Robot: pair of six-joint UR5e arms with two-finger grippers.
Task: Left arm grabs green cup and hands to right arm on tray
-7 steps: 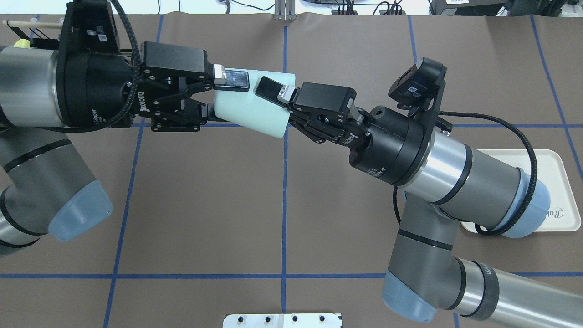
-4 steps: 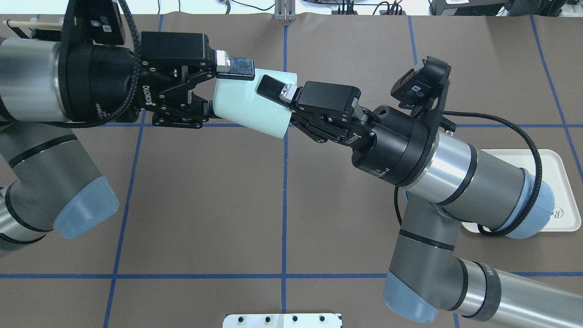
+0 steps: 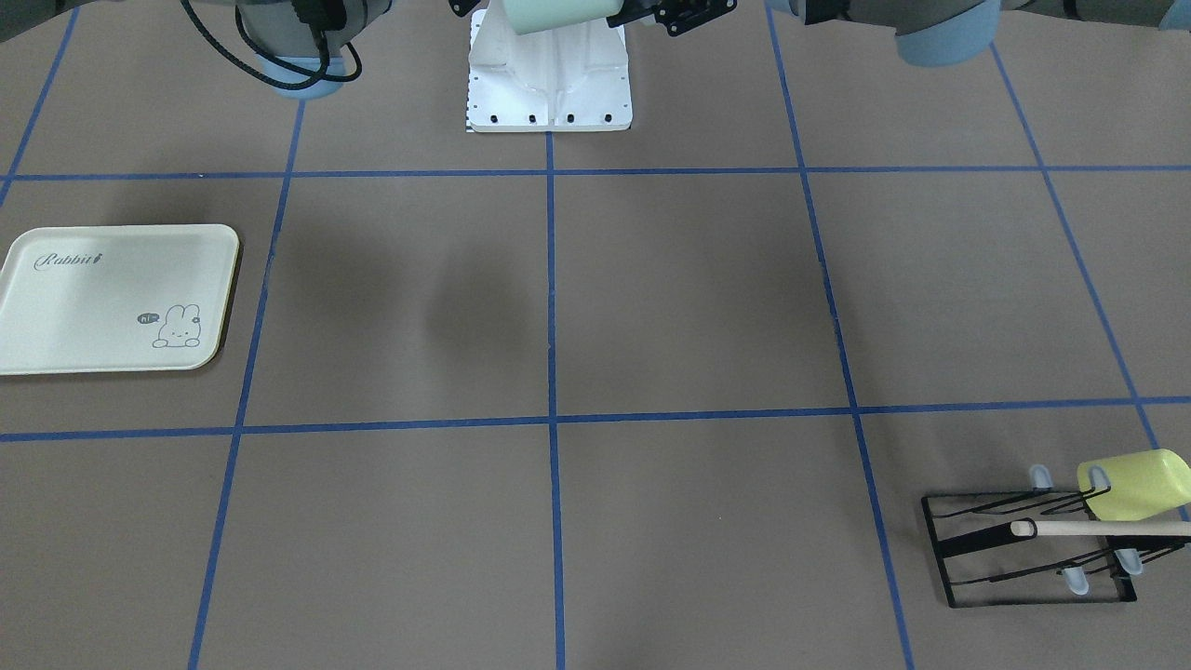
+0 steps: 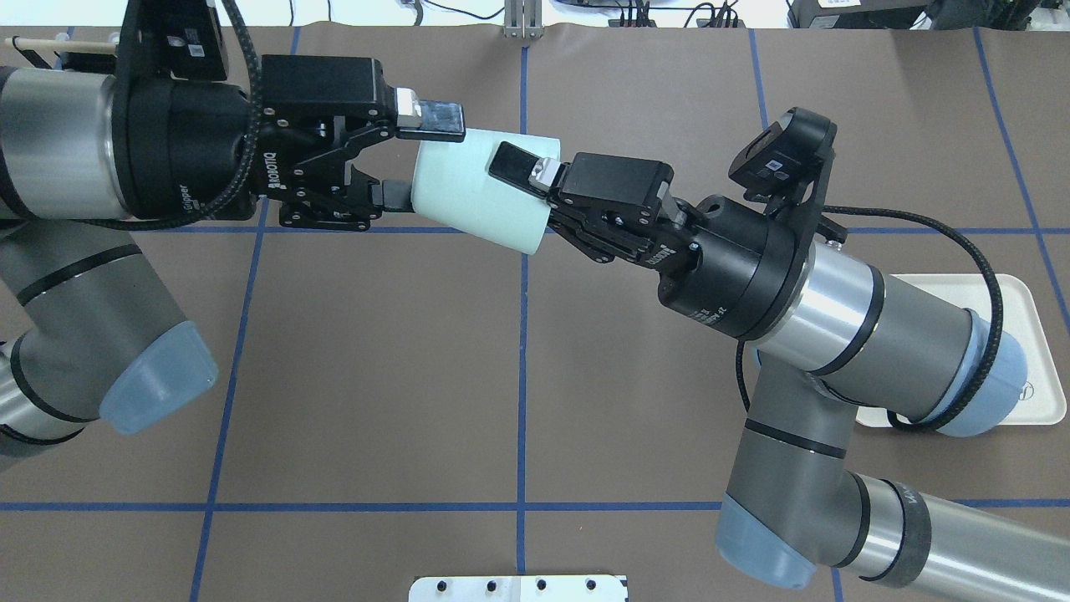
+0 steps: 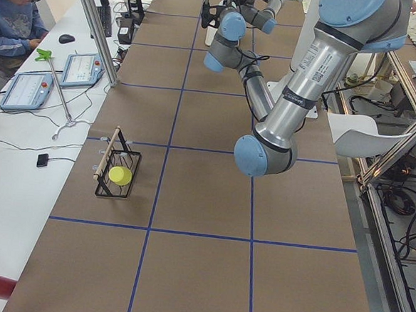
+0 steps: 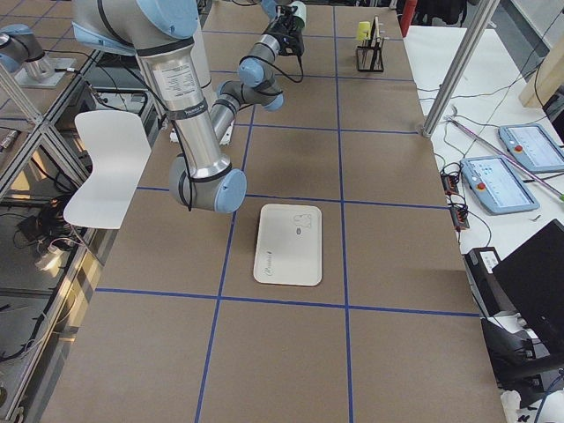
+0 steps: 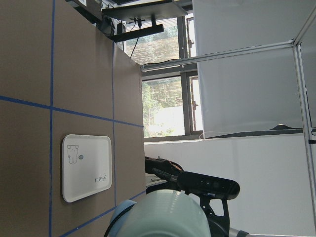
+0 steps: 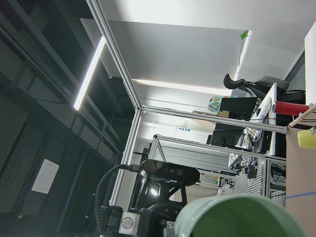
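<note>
The green cup (image 4: 481, 194) lies on its side in mid-air, high over the table's far middle. My right gripper (image 4: 522, 199) is shut on its rim end; one finger (image 4: 512, 163) shows on the cup's wall and the other is hidden behind it. My left gripper (image 4: 418, 159) is open, its fingers spread around the cup's base end, at most brushing it. The cup also shows in the front view (image 3: 549, 14), the left wrist view (image 7: 158, 215) and the right wrist view (image 8: 242, 217). The tray (image 4: 1024, 334) lies bare under my right arm's elbow; it also shows in the front view (image 3: 112, 298).
A black wire rack (image 3: 1033, 540) with a yellow-green cup (image 3: 1130, 484) and a wooden rod stands at the table's far left corner from the robot. The white base plate (image 3: 549, 84) sits at the robot's edge. An operator (image 5: 15, 7) sits beyond the table.
My left gripper's fingers have spread off the cup. My right gripper, holding the cup, has drawn it a little to the right, away from the left gripper.
</note>
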